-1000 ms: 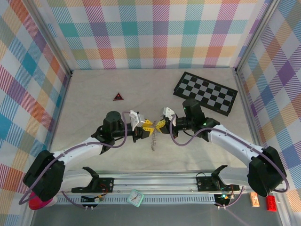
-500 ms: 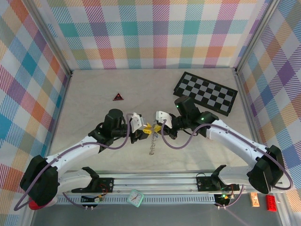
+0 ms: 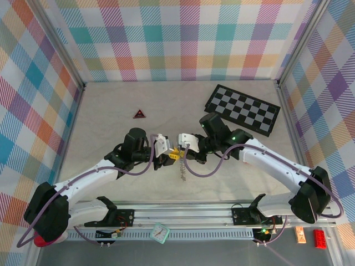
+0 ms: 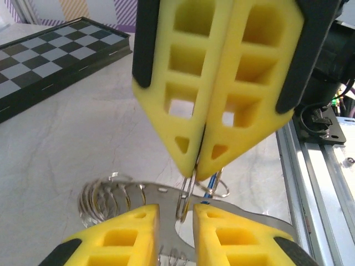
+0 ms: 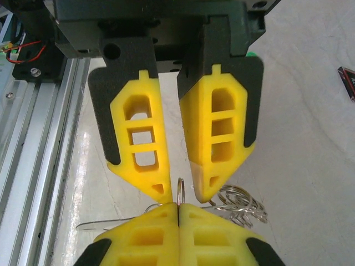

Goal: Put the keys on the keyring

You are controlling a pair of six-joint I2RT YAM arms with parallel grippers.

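Keyring (image 5: 179, 189) apparently pinched in right hand (image 5: 178, 208).

From above, the keys (image 3: 182, 169) dangling between the left gripper (image 3: 170, 156) and the right gripper (image 3: 178, 153) are too small to tell apart, and the yellow fingertips hide what joins them. In the left wrist view the chequered board (image 4: 50, 55) is cut off at the left edge, and a flat metal piece (image 4: 249, 215) disappears under the left fingers. In the right wrist view a small ring (image 5: 180, 189) stands edge-on between the left fingertips, contact unclear, and the red-and-black triangle (image 5: 348, 83) is clipped at the right edge.
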